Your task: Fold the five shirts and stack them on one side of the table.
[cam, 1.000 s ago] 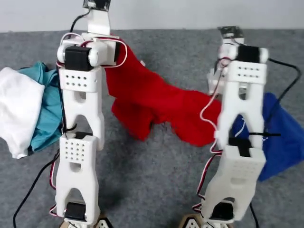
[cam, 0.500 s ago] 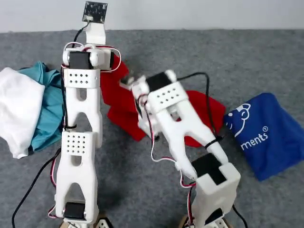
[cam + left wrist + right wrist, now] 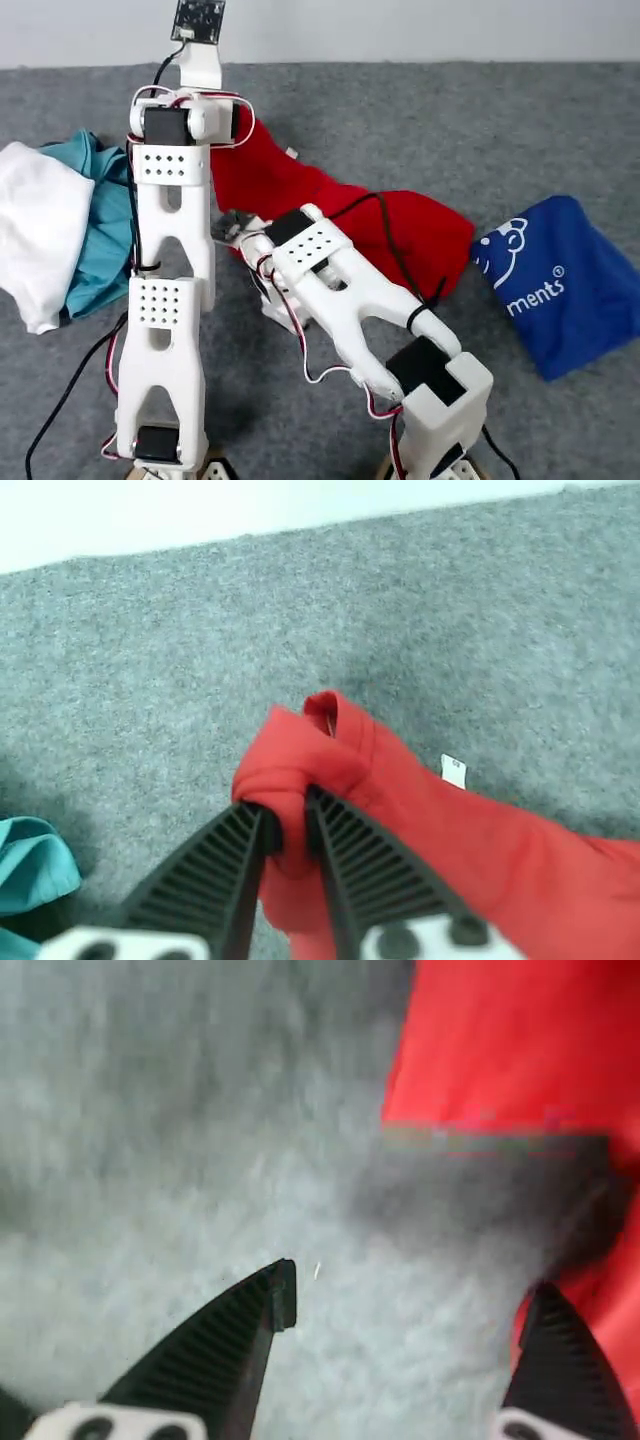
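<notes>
Working L to R across the grey table [image 3: 450, 120]:

1. White shirt [image 3: 35, 230] lies crumpled at L edge, partly over the teal shirt [image 3: 100, 225]. Both form a loose heap; judged not folded.
2. Left gripper [image 3: 287, 815]: fingers pressed together on a bunched corner of the red shirt [image 3: 430, 230], pinching it near the table's far side. Remainder of the red shirt trails toward centre-right, wrinkled and partly doubled over.
3. Right gripper [image 3: 415, 1285]: fingers spread wide, nothing between them, low over bare table just beside the red shirt's near edge.
4. Blue shirt [image 3: 560, 280] lies apart at R side, roughly flat; whether it is folded cannot be told.

Status (est.): four shirts can be counted. Red shirt fold in progress, approx. first step. No stack formed. Remaining: finish red, fold white and teal, check blue, stack all on one side.
</notes>
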`<state>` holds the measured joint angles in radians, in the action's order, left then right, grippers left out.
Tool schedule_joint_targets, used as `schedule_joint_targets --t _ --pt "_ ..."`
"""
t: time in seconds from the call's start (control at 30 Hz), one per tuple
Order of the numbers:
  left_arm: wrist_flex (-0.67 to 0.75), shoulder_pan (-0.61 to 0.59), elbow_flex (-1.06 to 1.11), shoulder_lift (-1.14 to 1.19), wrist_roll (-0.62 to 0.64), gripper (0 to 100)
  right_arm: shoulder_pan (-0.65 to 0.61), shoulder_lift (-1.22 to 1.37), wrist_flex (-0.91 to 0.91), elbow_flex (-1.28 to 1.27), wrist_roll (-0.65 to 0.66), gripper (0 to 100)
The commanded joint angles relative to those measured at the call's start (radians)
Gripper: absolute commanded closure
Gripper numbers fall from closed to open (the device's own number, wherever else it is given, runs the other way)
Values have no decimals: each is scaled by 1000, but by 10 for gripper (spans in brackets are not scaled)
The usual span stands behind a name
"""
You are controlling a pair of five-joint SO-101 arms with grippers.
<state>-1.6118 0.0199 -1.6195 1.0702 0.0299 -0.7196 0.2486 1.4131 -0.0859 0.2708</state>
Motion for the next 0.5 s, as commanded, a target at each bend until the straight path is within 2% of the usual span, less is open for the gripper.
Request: schedule_joint_targets --t 0.0,0.23,0.47 --pt "8 5 -61 -87 -5 985 -7 -41 -119 -2 11 642" --pt "8 5 -61 -87 -5 985 -4 84 -277 2 11 742" --pt "8 5 -61 -87 -5 985 16 226 -332 9 18 687"
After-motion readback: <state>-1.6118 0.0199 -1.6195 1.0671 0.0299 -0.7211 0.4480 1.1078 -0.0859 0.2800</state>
